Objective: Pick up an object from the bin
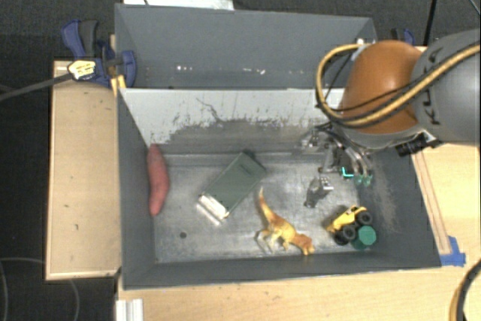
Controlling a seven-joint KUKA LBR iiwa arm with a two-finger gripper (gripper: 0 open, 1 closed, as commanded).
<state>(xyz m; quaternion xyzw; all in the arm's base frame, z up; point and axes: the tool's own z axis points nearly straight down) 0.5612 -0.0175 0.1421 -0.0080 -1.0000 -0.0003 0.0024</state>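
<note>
Grey bin [225,49], lower right: pincer [319,192], open or closed I cannot tell, hangs near orange toy dinosaur [282,229], likely light and rigid; pinch its torso.

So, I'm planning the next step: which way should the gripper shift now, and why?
Probably a short shift toward the view's lower right, onto the yellow truck, the nearest thing. The gripper hangs over bare floor between the truck and the orange dinosaur, with nothing to pick beneath it.
</note>
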